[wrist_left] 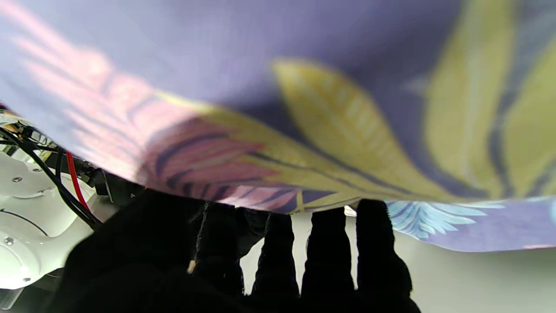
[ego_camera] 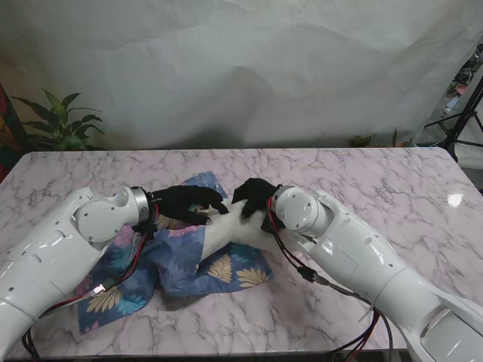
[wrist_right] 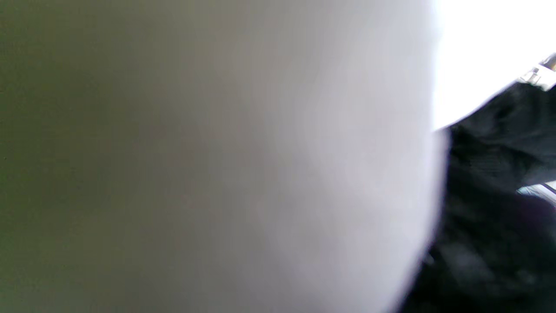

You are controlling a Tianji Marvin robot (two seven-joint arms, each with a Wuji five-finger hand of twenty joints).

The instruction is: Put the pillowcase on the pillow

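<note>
Stand view: the white pillow [ego_camera: 226, 230] lies near the middle of the marble desk [ego_camera: 362, 181], on its nearer half, with one end tucked into the blue floral pillowcase [ego_camera: 181, 264] and the other end bare, pointing toward the right arm. The pillowcase spreads crumpled from the pillow toward the left and nearer to me, its leaf print in yellow, pink and pale blue; one corner shows beyond the hands on the far side.

The left hand [ego_camera: 189, 204], black-gloved, is held above the desk where the fabric meets the pillow, fingers partly open. In the left wrist view the fingers [wrist_left: 373, 243] reach up to the edge of the pillowcase [wrist_left: 304, 130], which hangs across most of the picture, and they are not closed on that hem.

The right hand [ego_camera: 255, 197], also black-gloved, sits on the bare end of the pillow, touching it, just beside the left hand. In the right wrist view the pillow [wrist_right: 260, 174] fills almost the whole picture as a blurred pale surface, with only part of the hand [wrist_right: 491, 208] visible at its edge; whether the fingers clamp the pillow or merely press on it cannot be told.

A potted plant [ego_camera: 56, 121] stands beyond the far left edge of the desk, before a white backdrop [ego_camera: 249, 68]
</note>
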